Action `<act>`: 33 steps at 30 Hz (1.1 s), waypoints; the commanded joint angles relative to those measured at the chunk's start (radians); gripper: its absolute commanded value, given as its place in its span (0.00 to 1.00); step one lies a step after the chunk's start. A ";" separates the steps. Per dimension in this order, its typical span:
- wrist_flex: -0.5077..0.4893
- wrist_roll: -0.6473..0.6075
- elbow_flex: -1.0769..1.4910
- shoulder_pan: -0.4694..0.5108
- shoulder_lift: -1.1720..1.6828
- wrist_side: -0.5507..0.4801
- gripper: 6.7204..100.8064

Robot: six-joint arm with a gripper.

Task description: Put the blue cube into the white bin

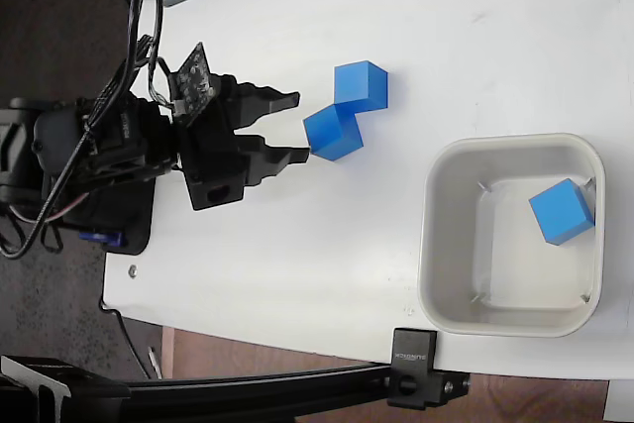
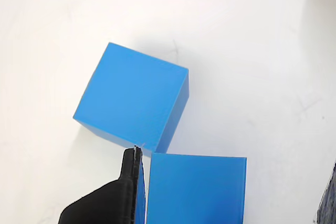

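My tool is spread, its two black fingers reaching across the white counter toward the nearer cube, and nothing is pinched yet. In the fixed view the lower fingertip sits right at that cube's left face, while the upper finger is above it with a clear gap between. In the wrist view one finger lies along the left side of the cube at the bottom edge, with its tip just under the corner of the far cube. The two cubes on the counter touch corner to edge, the far cube standing just beyond the near one. A third cube already lies in the bin, against its right wall. My worry is the crowding: if I close here, the upper finger may catch the far cube as well, wedging both or knocking one aside. The near cube sits about square to my fingers, though, so I judge a squeeze could land on its flat sides. Pushing further forward would likely bring my open fingers to either side of the near cube.
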 commanded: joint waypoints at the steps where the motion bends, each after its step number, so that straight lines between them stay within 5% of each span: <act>1: -0.038 0.011 -0.015 -0.011 0.011 -0.015 0.88; 33: -0.249 0.095 0.100 -0.066 -0.084 0.052 0.92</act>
